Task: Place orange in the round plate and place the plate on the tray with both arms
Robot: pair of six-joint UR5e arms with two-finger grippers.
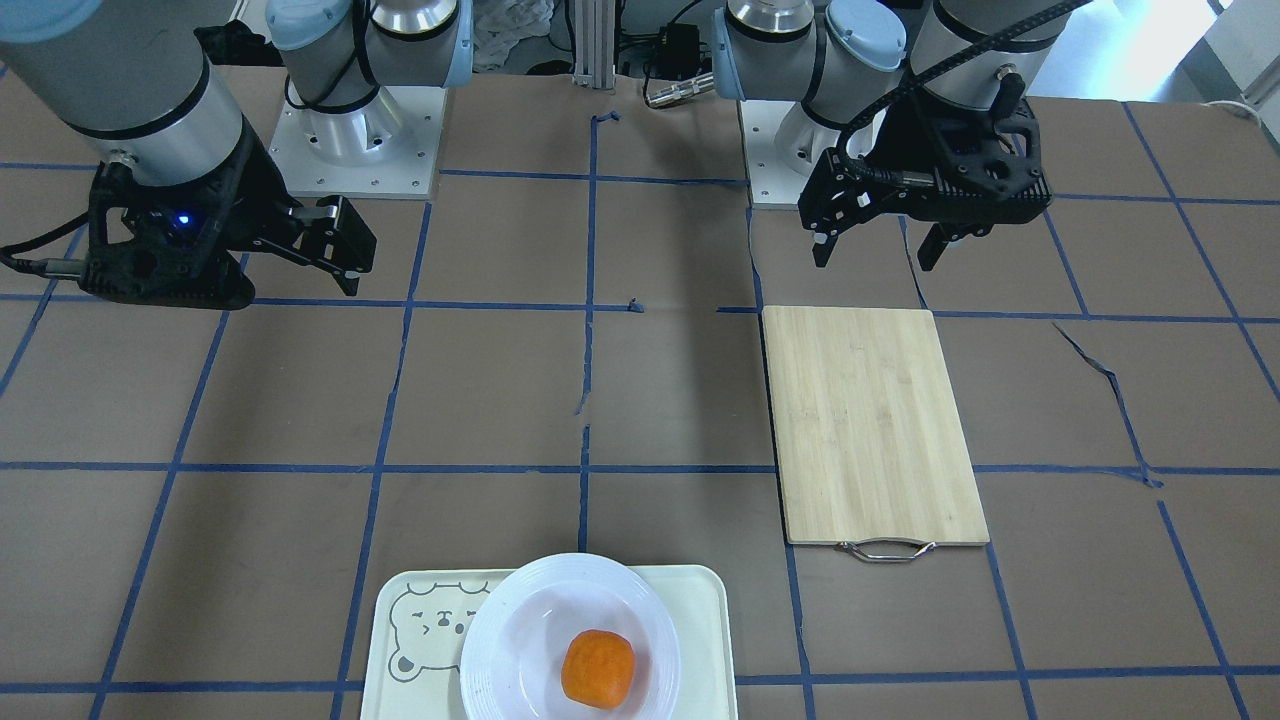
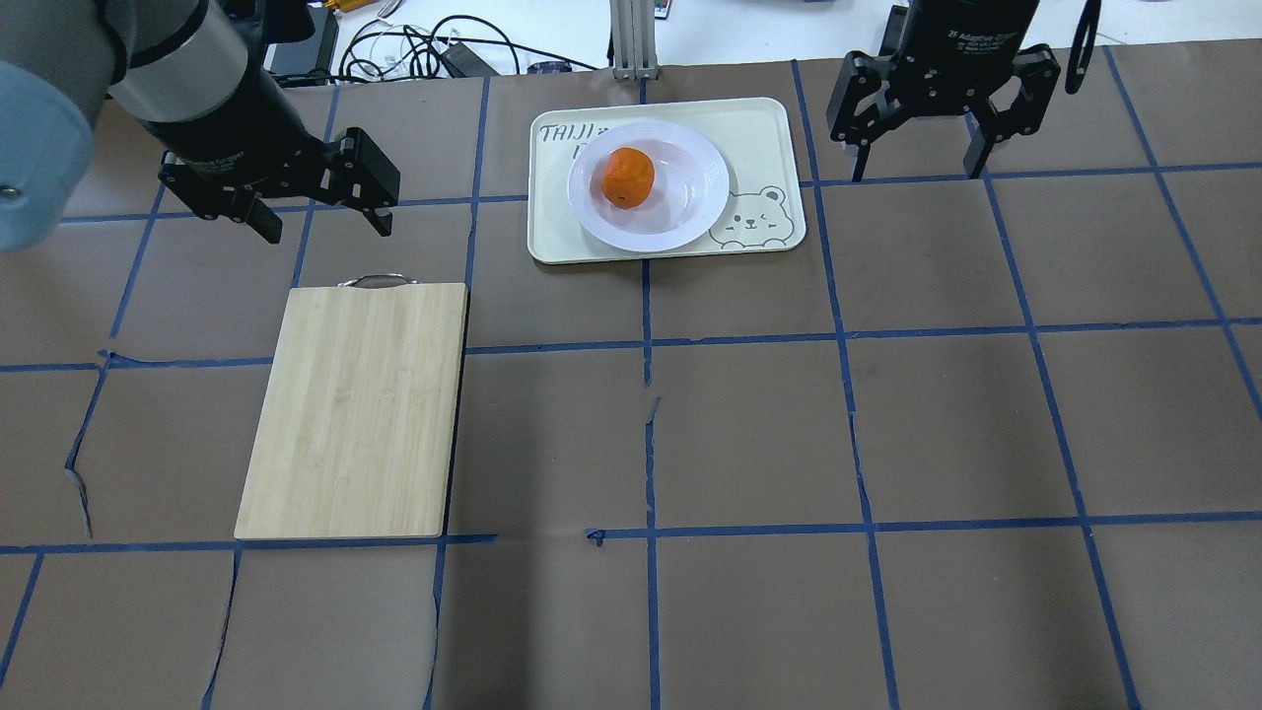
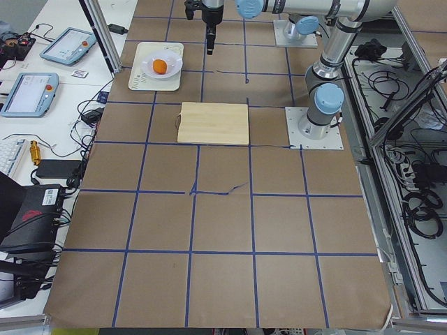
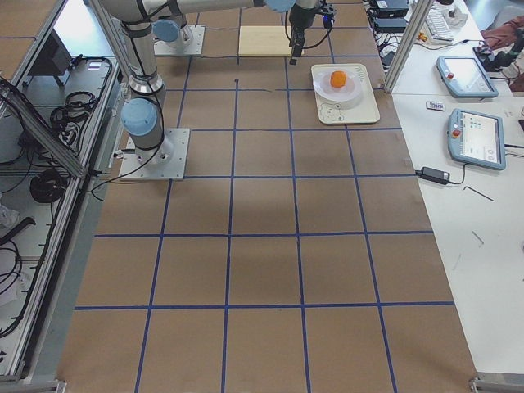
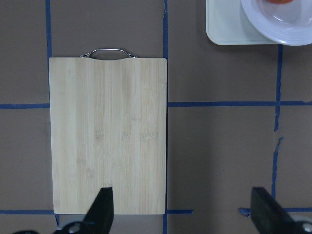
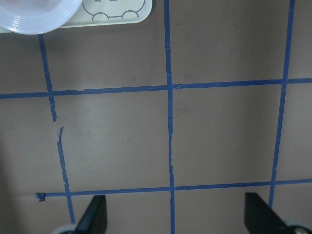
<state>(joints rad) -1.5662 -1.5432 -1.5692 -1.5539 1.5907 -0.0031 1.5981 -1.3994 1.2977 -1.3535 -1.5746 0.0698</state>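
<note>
The orange [image 2: 628, 177] lies in the well of the white round plate [image 2: 690, 187]. That plate rests on the cream tray [image 2: 759, 128] with the bear face, at the far middle of the table. From the front I see the same stack: orange [image 1: 598, 668], plate [image 1: 520, 610], tray [image 1: 700, 600]. My left gripper [image 2: 327, 227] hangs open and empty to the left of the tray, above the cutting board's handle end. Right of the tray, my right gripper [image 2: 916, 170] is open too, holding nothing. Each wrist view shows spread fingers, the right pair over bare table, the left pair partly over the cutting board.
A bamboo cutting board [image 2: 355, 409] with a metal handle lies on the left half of the table. Blue tape lines cross the brown surface, torn in places. Cables and an aluminium post [image 2: 631, 39] stand behind the tray. Tablets [image 4: 479, 135] lie on the side bench.
</note>
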